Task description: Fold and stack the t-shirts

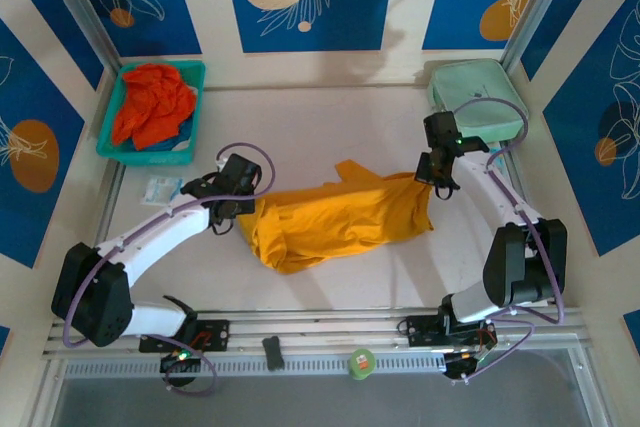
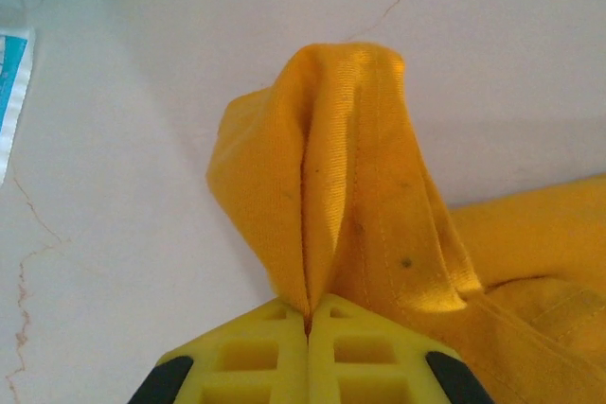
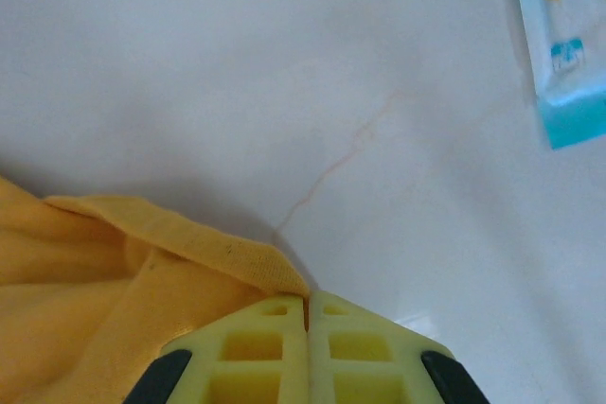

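We have the left fingers (image 2: 284, 352) clamped on one end of the yellow-orange t-shirt (image 1: 340, 219), the right fingers (image 3: 327, 342) pinching the opposite edge; it lies strung across the bench (image 1: 330, 127) between them, we reckon to pull it flat for folding

yellow-orange t-shirt (image 1: 335, 217): plain, soft, not folded. it lies as a long rumpled band on the table, right of the teal basket (image 1: 196, 75) and nearer my bases. a loose flap pokes out along its far edge. the end toward the basket is bunched into a raised peak, pinched in my left gripper (image 2: 308, 321). the end away from the basket, a stitched hem corner, is pinched in my right gripper (image 3: 306, 302).

red-orange t-shirt (image 1: 150, 107): crumpled heap inside the basket.
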Tool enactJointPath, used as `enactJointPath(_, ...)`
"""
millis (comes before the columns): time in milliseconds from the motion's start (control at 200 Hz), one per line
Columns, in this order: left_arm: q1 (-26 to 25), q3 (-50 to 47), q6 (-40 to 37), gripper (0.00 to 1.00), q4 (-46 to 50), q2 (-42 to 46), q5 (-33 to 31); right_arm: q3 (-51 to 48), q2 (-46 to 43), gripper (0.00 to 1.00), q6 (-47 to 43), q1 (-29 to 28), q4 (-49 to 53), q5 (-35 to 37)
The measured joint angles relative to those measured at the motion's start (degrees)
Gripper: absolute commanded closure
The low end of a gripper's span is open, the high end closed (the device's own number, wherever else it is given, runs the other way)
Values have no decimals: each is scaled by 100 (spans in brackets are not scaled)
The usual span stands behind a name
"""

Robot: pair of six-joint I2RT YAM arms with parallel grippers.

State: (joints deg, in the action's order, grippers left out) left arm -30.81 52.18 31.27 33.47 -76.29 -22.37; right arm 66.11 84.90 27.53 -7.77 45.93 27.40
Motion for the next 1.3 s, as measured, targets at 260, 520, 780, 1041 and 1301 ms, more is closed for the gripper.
enactJointPath(260,-94,-734,363,39,46,76,363,-389,457,47,299,55,131,103)
enactJointPath(520,-387,-1056,785,6,378,745,492,330,511,29,-149,-960,291,96)
enactJointPath(780,-321,-376,785,0,1075,846,-203,2468,2511,33,-892,-1777,24,-651)
enactJointPath(1041,538,-245,527,0,776,138,-232,4253,4778,37,-1226,-1871,330,-933)
enactJointPath(1301,831,-125,133,3,-13,-815,203,4612,4876,79,-1250,-1867,562,-872)
